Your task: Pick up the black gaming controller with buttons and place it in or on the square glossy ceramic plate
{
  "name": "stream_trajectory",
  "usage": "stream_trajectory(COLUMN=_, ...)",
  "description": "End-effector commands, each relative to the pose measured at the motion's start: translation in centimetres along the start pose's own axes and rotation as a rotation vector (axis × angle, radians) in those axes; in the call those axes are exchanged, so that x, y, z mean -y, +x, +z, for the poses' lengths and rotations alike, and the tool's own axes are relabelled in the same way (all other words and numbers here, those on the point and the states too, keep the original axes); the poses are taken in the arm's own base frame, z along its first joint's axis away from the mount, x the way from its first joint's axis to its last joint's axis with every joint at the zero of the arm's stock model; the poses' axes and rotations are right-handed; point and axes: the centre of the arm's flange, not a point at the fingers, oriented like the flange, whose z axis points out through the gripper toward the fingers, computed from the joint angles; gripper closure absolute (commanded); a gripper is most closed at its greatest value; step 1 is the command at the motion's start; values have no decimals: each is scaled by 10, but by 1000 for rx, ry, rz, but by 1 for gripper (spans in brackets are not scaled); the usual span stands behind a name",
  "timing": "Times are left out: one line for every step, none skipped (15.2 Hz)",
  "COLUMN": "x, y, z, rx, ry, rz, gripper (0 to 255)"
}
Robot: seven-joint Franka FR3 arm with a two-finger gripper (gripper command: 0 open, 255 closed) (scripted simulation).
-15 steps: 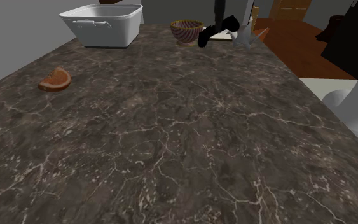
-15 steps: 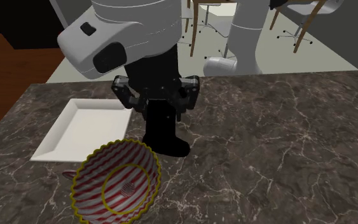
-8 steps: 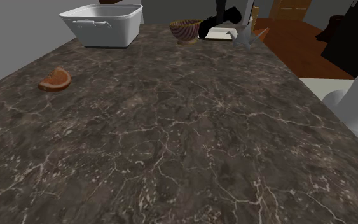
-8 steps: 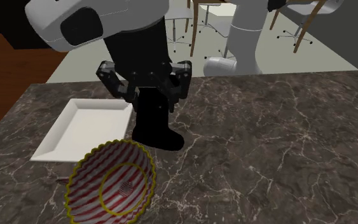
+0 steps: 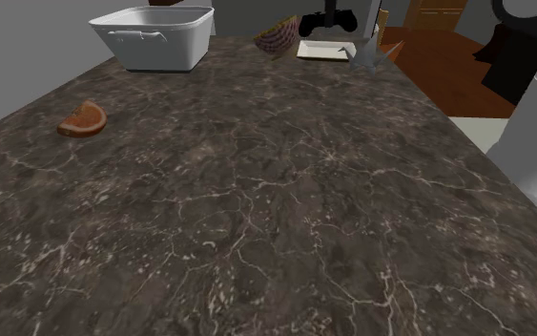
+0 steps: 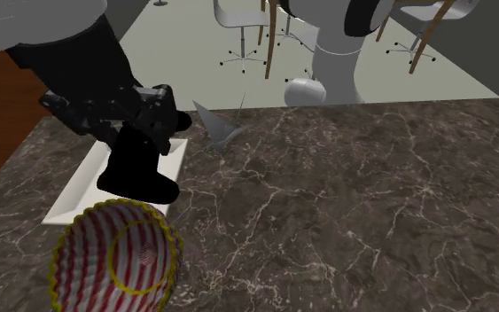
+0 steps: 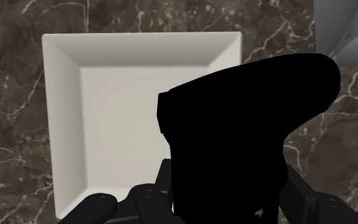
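Since a second ago: gripper point(image 6: 139, 131) has swung, controller point(image 7: 247, 127) with it, from beside the bowl point(image 6: 114, 266) to over the plate point(image 7: 107, 114). Bowl has shifted toward the second exterior view's left and now lies tipped, its red-and-white striped inside facing the camera.

Jaws: closed on the controller, clasping it from both sides. Controller is plain black and hangs down from the gripper. In the wrist view it covers one corner of the plate, the lower right one. In the shoulder view a gap shows between controller and plate: carried above it, not set down.

Plate: white, square, raised rim, flat on the dark veined counter point(image 5: 257, 210). Bowl just beside one edge of the plate, grey pointed shape just beside the opposite side.

Farther out, shoulder view: grey bin point(image 5: 156, 36) with handles at the far edge. Orange wedge point(image 5: 82, 119) well apart, toward the left.

Beyond the counter, second exterior view: white arm point(image 6: 336, 53), chairs point(image 6: 238, 18) on a pale floor.
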Motion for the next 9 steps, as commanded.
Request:
stream_trajectory(x=-24, y=-2, z=-3, rx=0, ry=-1, rz=-2, gripper=255)
stream_trajectory(x=-37, y=-2, z=-4, rx=0, ry=-1, rz=-2, gripper=255)
stream_trajectory(x=-51, y=-2, z=-4, rx=0, ry=-1, rz=-2, gripper=255)
stream_trajectory(x=-64, y=-2, z=-4, rx=0, ry=-1, rz=-2, gripper=255)
stream_trajectory(x=-77, y=-3, z=-5, rx=0, ry=-1, rz=-2, gripper=255)
stream_trajectory(x=-78, y=-2, z=1, rx=0, ry=-1, rz=-2, gripper=255)
stream_trajectory(x=-78, y=-2, z=6, rx=0, ry=-1, rz=-2, gripper=255)
stream_trajectory(x=-78, y=-1, z=11, rx=0, ry=-1, rz=-2, gripper=255)
stream_trajectory(x=-78, y=-1, z=16, rx=0, ry=-1, rz=-2, gripper=255)
